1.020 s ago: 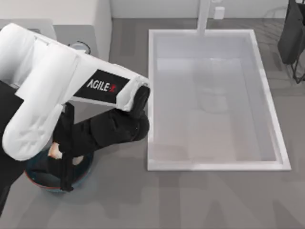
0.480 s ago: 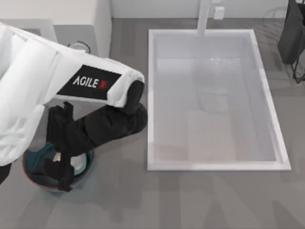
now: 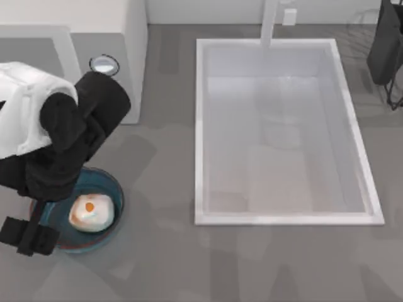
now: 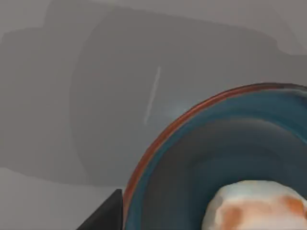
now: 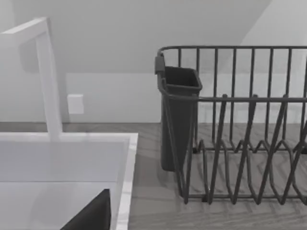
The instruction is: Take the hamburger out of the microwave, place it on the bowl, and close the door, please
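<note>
The hamburger (image 3: pixel 90 212), a pale lump with an orange dot, lies in the blue-teal bowl (image 3: pixel 116 196) at the front left of the table, free of any finger. My left gripper (image 3: pixel 26 236) hangs open just left of the bowl's rim. In the left wrist view the bowl (image 4: pixel 192 143) and the hamburger (image 4: pixel 254 206) are close below, with one dark fingertip (image 4: pixel 103 218) beside the rim. The microwave (image 3: pixel 119 25) stands at the back left, one dial (image 3: pixel 104 64) and its grey cavity (image 3: pixel 31 47) showing. The door is hidden behind my left arm.
A large white sink (image 3: pixel 200 126) fills the middle and right of the table, its tap (image 3: pixel 269 22) at the back. A dark dish rack (image 5: pixel 240 124) stands at the far right, where my right arm is parked, one fingertip (image 5: pixel 91 215) showing.
My left arm has drawn back to the left and uncovered the bowl. The hamburger, held over the bowl before, now lies in it, let go.
</note>
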Motion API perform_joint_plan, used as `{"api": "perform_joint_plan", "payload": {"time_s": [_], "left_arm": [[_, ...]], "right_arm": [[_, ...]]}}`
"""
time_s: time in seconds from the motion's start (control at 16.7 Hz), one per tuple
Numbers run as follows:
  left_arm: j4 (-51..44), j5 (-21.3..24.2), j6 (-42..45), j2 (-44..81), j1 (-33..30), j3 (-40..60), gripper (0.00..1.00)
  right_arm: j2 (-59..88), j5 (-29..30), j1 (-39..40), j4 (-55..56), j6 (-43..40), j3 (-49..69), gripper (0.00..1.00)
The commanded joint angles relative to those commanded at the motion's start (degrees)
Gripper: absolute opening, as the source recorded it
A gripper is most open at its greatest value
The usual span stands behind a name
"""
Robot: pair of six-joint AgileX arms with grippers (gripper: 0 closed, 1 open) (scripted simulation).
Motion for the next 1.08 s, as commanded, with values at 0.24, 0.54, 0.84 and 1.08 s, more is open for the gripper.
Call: {"api": "perform_joint_plan", "payload": {"time_s": [0.24,0.54,0.84,1.08], "left_arm": [[17.20,8.93,32.18,-29.46,6.05,-15.77,1.00],[36.82,17.76,71.50,-63.57,15.43,-35.47,1.00],[50.20,22.51,96.73,-84.02,24.02,-50.36,1.00],[55.33,23.89,105.90,-90.13,28.10,-56.62,1.00]], "right_arm": [[0.00,0.00,0.00,0.00,0.00,0.00,1.00],[0.00,0.00,0.00,0.00,0.00,0.00,1.00],[0.00,0.00,0.00,0.00,0.00,0.00,1.00],[0.00,0.00,0.00,0.00,0.00,0.00,1.00]]}}
